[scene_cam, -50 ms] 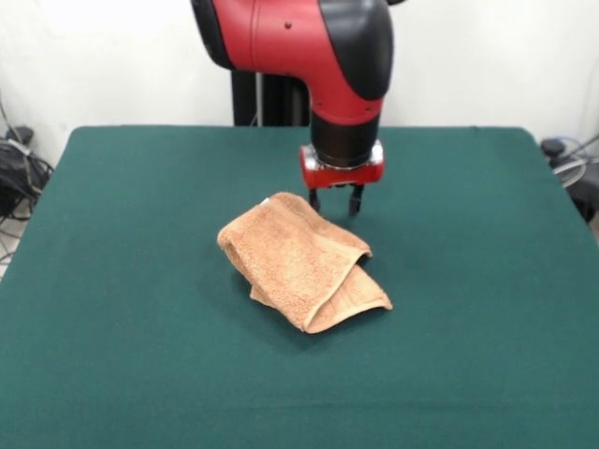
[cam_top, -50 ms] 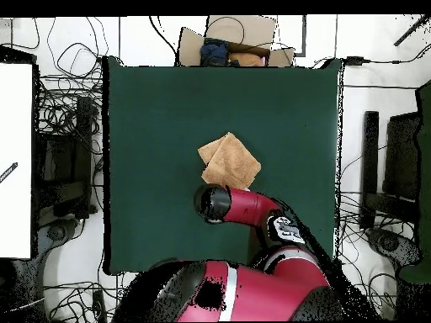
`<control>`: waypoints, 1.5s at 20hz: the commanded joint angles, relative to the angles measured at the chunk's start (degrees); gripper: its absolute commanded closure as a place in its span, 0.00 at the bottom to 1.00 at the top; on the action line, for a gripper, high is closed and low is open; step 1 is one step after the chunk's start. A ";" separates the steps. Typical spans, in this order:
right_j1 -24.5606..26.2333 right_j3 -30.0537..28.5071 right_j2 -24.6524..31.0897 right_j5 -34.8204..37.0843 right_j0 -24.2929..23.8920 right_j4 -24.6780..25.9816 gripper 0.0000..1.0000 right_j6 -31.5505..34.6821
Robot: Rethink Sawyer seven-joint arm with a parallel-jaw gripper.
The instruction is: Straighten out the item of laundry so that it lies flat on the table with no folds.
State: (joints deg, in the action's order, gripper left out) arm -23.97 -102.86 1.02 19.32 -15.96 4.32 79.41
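Note:
A peach-orange towel, the item of laundry (scene_cam, -50 ms: 299, 258), lies folded over itself in a thick bundle near the middle of the dark green table (scene_cam, -50 ms: 140, 327). A lower layer sticks out at its front right corner. From overhead the item of laundry (cam_top, -50 ms: 230, 161) looks like a doubled, roughly square shape on the table (cam_top, -50 ms: 151, 126). My gripper (scene_cam, -50 ms: 335, 201) hangs just behind the towel's far right edge, open, its two dark fingers a little apart with nothing between them. In the overhead view the arm covers the gripper.
Cables and dark equipment lie off the table's left edge (scene_cam, -50 ms: 19, 173) and right edge (scene_cam, -50 ms: 571, 164). Overhead, a cardboard box with cloths (cam_top, -50 ms: 231, 46) stands beyond the far table edge, and racks with wiring (cam_top, -50 ms: 63, 160) flank both sides.

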 commanded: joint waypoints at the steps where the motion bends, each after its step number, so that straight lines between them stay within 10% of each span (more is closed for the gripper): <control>1: -2.53 7.17 0.95 2.70 -0.84 -3.40 0.00 10.37; 12: -6.00 7.06 0.19 8.69 0.06 -4.25 0.00 10.20; 30: -2.79 3.64 -3.31 -9.36 5.37 -2.26 0.00 14.41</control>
State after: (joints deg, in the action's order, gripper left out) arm -29.45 -99.07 -1.26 15.65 -12.74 2.79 79.41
